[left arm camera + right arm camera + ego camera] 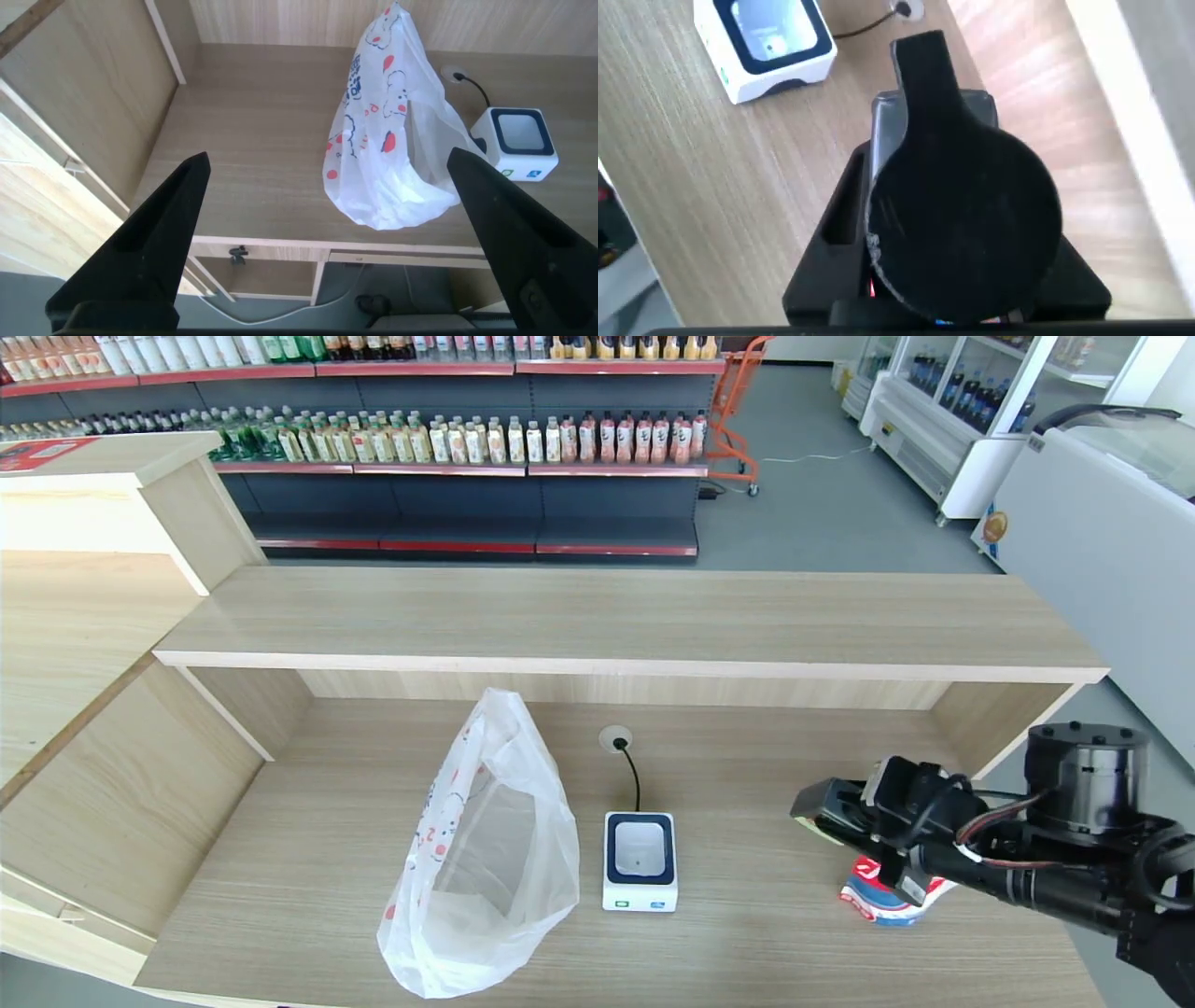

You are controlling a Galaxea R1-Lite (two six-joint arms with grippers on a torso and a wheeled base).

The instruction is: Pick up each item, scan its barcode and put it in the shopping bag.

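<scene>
Left gripper [329,163]: jaws spread wide, empty. Right gripper [814,812] well above light wooden counter [308,859], right of white scanner with dark-blue top [639,861]; grip cannot be told. Red-white-blue packet [878,896] lies on counter beneath right arm. White translucent plastic shopping bag with red prints [485,859] stands just left of scanner.

The desk [280,896] is being viewed by the head camera from high and set back, facing forward and down; shop shelves [448,467] are being taken in behind. The left wrist camera is being held off the desk's near edge, looking across it between the spread left fingers [159,243]. The right wrist camera is being held over the desk, facing down. The scanner [639,861] [519,140] [766,42] is being shared by all three views, the shopping bag [485,859] [383,131] by the head and left wrist views.
</scene>
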